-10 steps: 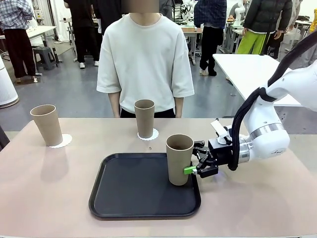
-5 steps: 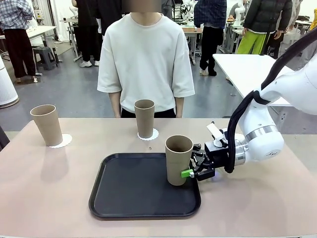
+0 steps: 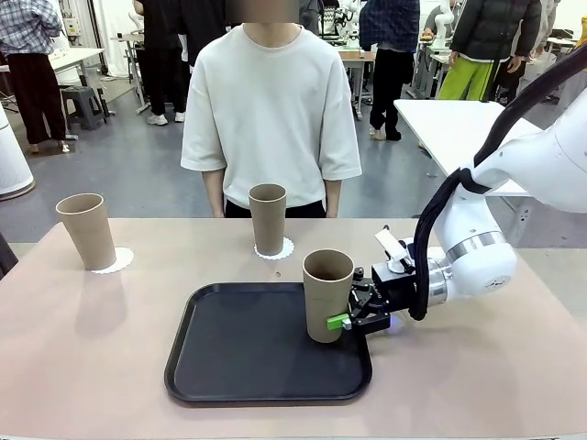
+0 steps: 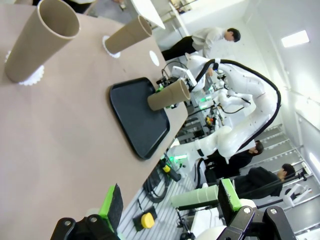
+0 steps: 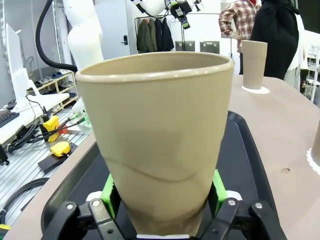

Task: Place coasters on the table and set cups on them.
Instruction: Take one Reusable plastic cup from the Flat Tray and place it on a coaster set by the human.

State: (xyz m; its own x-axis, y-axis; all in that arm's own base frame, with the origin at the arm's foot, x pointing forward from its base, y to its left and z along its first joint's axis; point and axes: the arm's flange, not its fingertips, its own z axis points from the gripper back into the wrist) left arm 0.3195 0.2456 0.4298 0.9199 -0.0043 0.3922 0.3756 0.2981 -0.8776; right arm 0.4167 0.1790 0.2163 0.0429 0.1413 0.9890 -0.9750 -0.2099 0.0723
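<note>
Near the far left edge of the large beige matte desk [image 3: 83,339], a tall tapered tan-brown tumbler [image 3: 86,230] already stands on a thin white scalloped paper coaster [image 3: 117,262], and at the middle of the far edge a second matching tumbler [image 3: 268,218] stands on its own lacy white coaster [image 3: 280,249]. The step in hand, by my reading, is the third cup: the last tan-brown tumbler [image 3: 327,295] sits at the right side of the big black rounded-square tray [image 3: 238,353], near its far right corner, gripped low on its body by the right gripper [image 3: 352,314], which reaches in from the desk's right side. In the right wrist view that tumbler [image 5: 159,140] rises between the green-padded fingers [image 5: 111,192], which pinch it on either side just above the base. Whether the base has cleared the tray I cannot tell. The next move likely calls for a lift over the tray's rim toward a third coaster; a pale scalloped edge shows at that view's right border. The left gripper [image 4: 167,205] hangs off the desk with its fingers spread and nothing between them.
</note>
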